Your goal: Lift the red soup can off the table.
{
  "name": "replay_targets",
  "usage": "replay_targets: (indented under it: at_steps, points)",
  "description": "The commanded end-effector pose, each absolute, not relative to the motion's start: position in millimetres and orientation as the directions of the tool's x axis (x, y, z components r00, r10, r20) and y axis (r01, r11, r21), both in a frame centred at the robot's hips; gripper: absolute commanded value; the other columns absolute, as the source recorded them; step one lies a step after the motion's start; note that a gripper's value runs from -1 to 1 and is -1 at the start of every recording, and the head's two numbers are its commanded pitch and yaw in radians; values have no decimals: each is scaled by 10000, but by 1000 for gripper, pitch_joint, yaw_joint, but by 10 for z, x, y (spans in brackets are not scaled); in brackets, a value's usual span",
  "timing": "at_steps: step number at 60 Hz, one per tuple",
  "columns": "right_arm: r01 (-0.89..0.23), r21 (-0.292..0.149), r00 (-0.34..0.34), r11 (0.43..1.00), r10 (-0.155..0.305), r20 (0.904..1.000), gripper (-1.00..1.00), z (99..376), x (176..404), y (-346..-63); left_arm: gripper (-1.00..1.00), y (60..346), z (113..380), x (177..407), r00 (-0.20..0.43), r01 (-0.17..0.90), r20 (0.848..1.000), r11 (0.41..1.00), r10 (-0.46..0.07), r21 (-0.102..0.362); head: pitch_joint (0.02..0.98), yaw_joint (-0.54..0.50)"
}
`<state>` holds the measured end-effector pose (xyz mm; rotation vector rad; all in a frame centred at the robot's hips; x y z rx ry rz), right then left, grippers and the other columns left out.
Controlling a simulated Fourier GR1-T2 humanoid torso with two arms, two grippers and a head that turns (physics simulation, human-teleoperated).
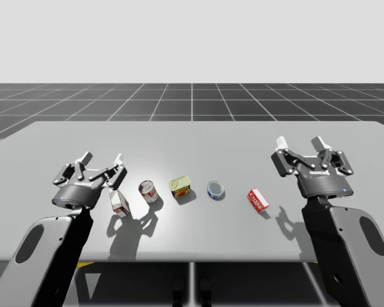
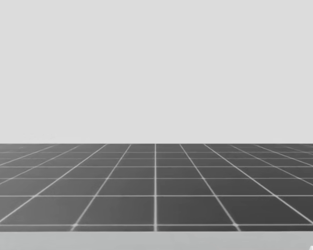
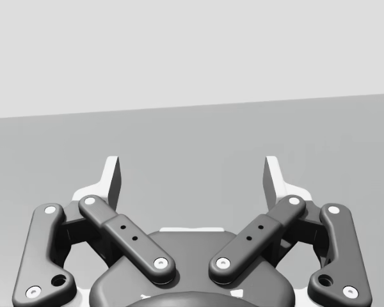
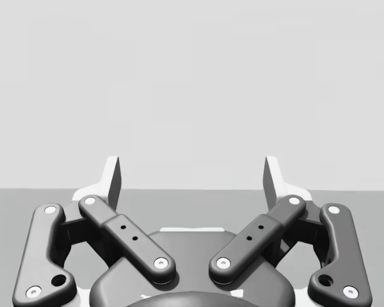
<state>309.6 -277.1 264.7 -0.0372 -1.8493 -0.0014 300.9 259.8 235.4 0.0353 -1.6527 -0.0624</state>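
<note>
table (image 1: pixel 192 137): grey, flat | floor (image 1: pixel 192 99): dark grid | left end effector (image 1: pixel 102 158): spread | right end effector (image 1: pixel 299 142): spread

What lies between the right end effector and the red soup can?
In the high view, three things lie between the red soup can and the right end effector, in this order: a yellow tin, a round blue can and a small red box.

My left gripper (image 1: pixel 102 157) and right gripper (image 1: pixel 299 142) hovered above the table (image 1: pixel 192 139), one toward each end, both spread wide.
</note>
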Motion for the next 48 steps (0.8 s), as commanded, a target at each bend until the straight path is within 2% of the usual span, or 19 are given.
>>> replay_targets:
  at_steps: [1, 3, 6, 11, 18, 26, 40, 48]
  points:
    - [194, 74, -3068, 9998, -11, 9518, -1000, 2661, 3062, -2755, -1000, 2596, 2354, 3008, -838, 160, 9945, 9978, -625, 641, 70, -4]
    - [49, -37, -3123, 10000, 50, 9500, -1000, 2673, 3056, -2756, -1000, 2596, 2353, 3007, -842, 162, 9944, 9977, -635, 651, 76, -6]
    - [148, 78, -3071, 9999, -29, 9517, -1000, 2689, 3073, -2768, -1000, 2598, 2354, 3008, -844, 164, 9944, 9978, -629, 645, 87, -7]
    - [50, 30, -2760, 10000, -15, 9612, -1000, 2685, 3081, -2784, -1000, 2600, 2355, 3008, -838, 144, 9945, 9979, -623, 637, 121, -11]
    - [2, 57, -2619, 10000, -54, 9651, -1000, 2673, 3093, -2784, -1000, 2599, 2354, 3008, -831, 138, 9945, 9977, -644, 658, 235, -13]
    - [192, -74, -2631, 9998, 122, 9647, -1000, 2661, 3105, -2781, -1000, 2609, 2355, 3009, -831, 130, 9944, 9977, -647, 660, 379, 3]
    - [204, 21, -2567, 9998, 32, 9665, -1000, 2668, 3107, -2791, -1000, 2624, 2356, 3017, -817, 108, 9944, 9977, -663, 674, 563, 35]
    - [130, 9, -2503, 9999, 23, 9682, -1000, 2660, 3110, -2787, -1000, 2627, 2350, 3023, -793, 104, 9945, 9975, -686, 697, 674, 102]
